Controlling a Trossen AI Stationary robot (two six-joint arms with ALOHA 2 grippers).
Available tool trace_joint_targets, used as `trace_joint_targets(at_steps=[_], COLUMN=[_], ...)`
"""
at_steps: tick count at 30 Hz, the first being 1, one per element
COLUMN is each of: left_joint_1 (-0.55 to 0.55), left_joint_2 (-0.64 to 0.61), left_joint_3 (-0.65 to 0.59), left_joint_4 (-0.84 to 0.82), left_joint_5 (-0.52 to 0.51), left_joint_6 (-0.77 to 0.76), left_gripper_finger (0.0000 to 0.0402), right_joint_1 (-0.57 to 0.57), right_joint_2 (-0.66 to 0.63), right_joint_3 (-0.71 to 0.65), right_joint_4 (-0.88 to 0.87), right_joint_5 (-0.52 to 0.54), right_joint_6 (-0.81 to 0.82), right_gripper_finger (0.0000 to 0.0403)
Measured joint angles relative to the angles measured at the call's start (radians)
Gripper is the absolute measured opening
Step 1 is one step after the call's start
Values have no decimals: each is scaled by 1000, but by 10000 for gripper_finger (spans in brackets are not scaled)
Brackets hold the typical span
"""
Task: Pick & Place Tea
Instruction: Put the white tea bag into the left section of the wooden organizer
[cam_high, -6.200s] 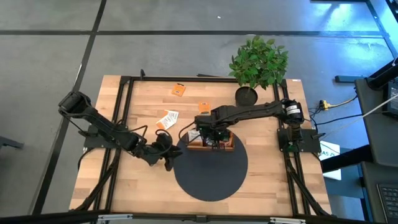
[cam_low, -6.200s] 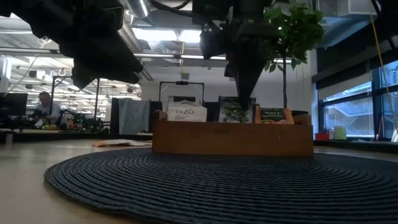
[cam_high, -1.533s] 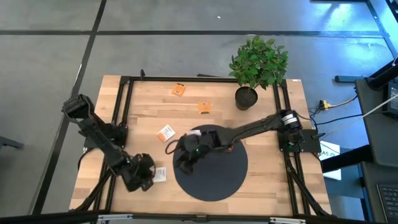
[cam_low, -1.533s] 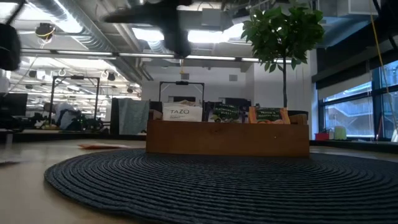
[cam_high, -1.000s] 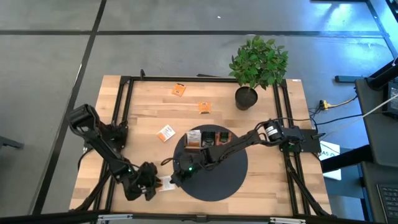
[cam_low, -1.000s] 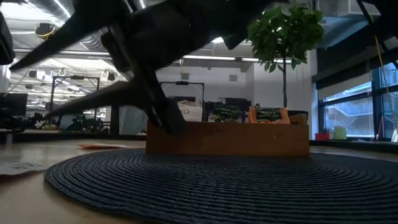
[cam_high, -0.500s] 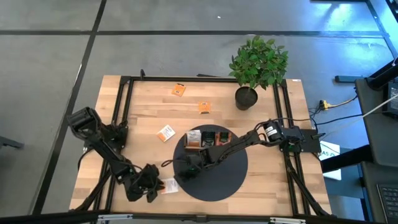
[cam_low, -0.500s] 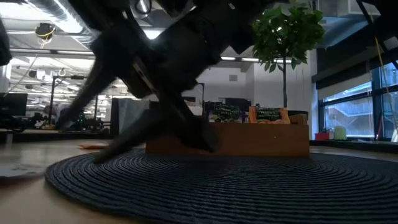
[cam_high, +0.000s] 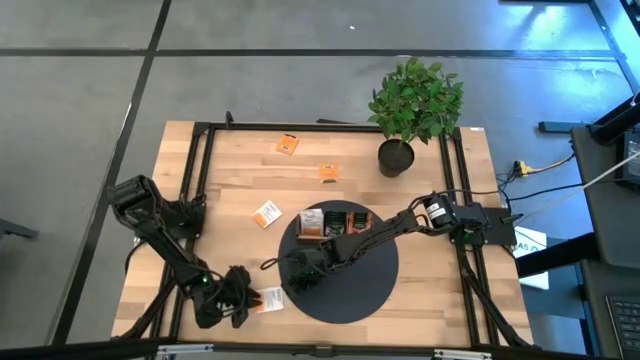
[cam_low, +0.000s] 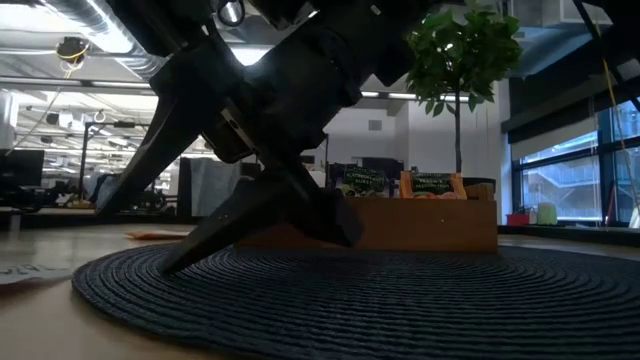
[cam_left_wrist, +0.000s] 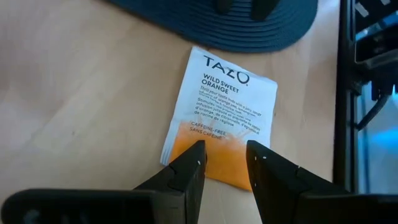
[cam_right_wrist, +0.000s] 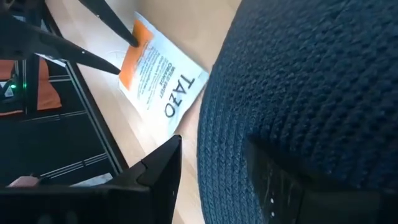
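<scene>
A white-and-orange tea sachet (cam_left_wrist: 224, 106) lies flat on the wood near the table's near-left, just off the round dark mat (cam_high: 350, 285). My left gripper (cam_left_wrist: 225, 155) is open and slants down, its fingertips at the sachet's orange end. My right gripper (cam_high: 302, 274) is open with nothing between its fingers. It sits low over the mat's near-left part, its fingers (cam_low: 180, 262) spread wide and pointing toward the sachet (cam_right_wrist: 158, 81). The wooden tray (cam_high: 335, 222) stands on the mat's far part with several sachets upright in it. My left gripper has its two fingertips (cam_left_wrist: 194, 155) at the sachet's orange end (cam_left_wrist: 217, 169), one on each side of that end's middle, coming slanting down from the table's left. I cannot tell whether they touch it. The sachet lies flat on the table.
Three more sachets lie loose on the wood: one (cam_high: 267, 213) left of the tray and two (cam_high: 328, 172) (cam_high: 288, 145) farther back. A potted plant (cam_high: 412, 105) stands at the far right. Black frame rails (cam_high: 190, 200) run along both table sides.
My right gripper has drawn back a little from the sachet toward the table's right, sunk toward the mat and tipped its fingers further down. The sachet has stayed flat by the mat's edge.
</scene>
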Motion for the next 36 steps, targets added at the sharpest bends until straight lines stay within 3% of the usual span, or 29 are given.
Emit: trace_joint_targets(at_steps=[11,18,22,29,34,36], left_joint_1=[43,72,72,108,139,148], left_joint_2=[0,-1,-1,2,2,1], left_joint_3=[0,2,2,-1,-1,0], left_joint_4=[39,111,115,125,134,141], left_joint_5=[18,182,184,73,80,136], left_joint_6=[376,629,672,673,680,680], left_gripper_finger=[116,116,116,116,116,116], right_joint_1=[-10,-10,-10,-10,-10,-10], right_joint_2=[0,0,0,0,0,0], right_joint_3=[0,0,0,0,0,1], right_joint_4=[0,-1,-2,-2,-2,-4], right_joint_5=[40,46,59,69,70,70], right_joint_6=[0,-1,-4,-5,-7,-8], right_gripper_finger=[181,181,181,181,181,181])
